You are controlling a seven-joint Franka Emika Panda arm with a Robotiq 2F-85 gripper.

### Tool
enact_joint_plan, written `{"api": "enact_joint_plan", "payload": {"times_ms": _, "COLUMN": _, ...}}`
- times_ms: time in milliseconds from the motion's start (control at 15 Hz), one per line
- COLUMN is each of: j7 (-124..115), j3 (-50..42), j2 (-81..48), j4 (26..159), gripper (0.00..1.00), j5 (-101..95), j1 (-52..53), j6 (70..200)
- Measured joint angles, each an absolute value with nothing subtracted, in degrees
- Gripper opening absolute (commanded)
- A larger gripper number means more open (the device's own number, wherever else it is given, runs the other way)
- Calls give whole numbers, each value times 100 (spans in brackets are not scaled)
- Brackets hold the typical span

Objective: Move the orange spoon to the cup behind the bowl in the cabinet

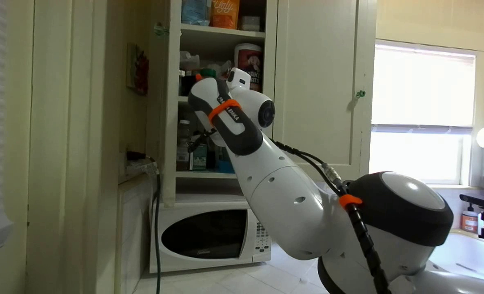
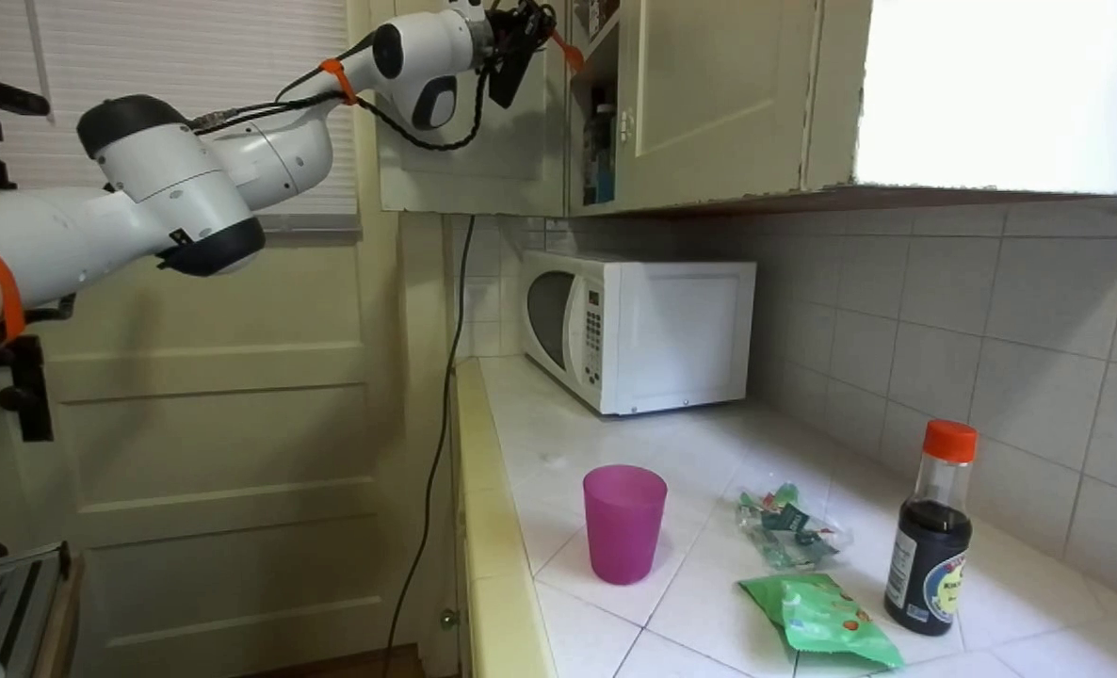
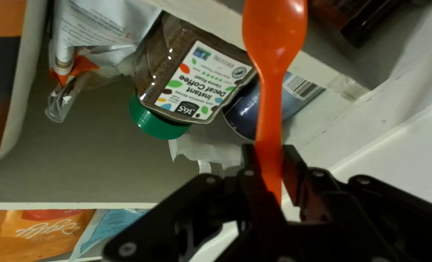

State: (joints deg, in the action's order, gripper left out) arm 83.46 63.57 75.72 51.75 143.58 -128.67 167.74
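My gripper [image 3: 268,154] is shut on the orange spoon [image 3: 270,69] by its handle, the bowl end pointing away from the fingers. The spoon also shows in both exterior views, as an orange tip [image 1: 198,76] above the arm and at the cabinet opening [image 2: 570,54]. The gripper [image 2: 532,30] is at the open cabinet [image 1: 221,29], level with a middle shelf. In an exterior view the arm hides it. No bowl can be made out in the cabinet, nor a cup behind one. A pink cup [image 2: 624,524] stands upright on the counter.
A coffee jar with a green lid [image 3: 197,83], a dark blue can [image 3: 242,109] and an oats canister [image 1: 249,61] stand near the spoon. Shelf edges [image 3: 216,22] and cabinet doors [image 2: 719,94] border the gripper. A microwave [image 1: 209,237] stands below.
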Motion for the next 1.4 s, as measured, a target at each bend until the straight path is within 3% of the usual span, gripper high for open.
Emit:
{"api": "enact_joint_plan", "payload": {"times_ms": 533, "j7": 9675, "j3": 6704, "j2": 7617, "j4": 5325, "gripper": 6, "j5": 14359, "j1": -12809, "j6": 16494}}
{"api": "enact_joint_plan", "payload": {"times_ms": 1400, "j7": 10666, "j3": 7202, "j2": 7627, "j4": 7057, "gripper": 6, "j5": 14360, "j1": -11902, "j6": 16136}}
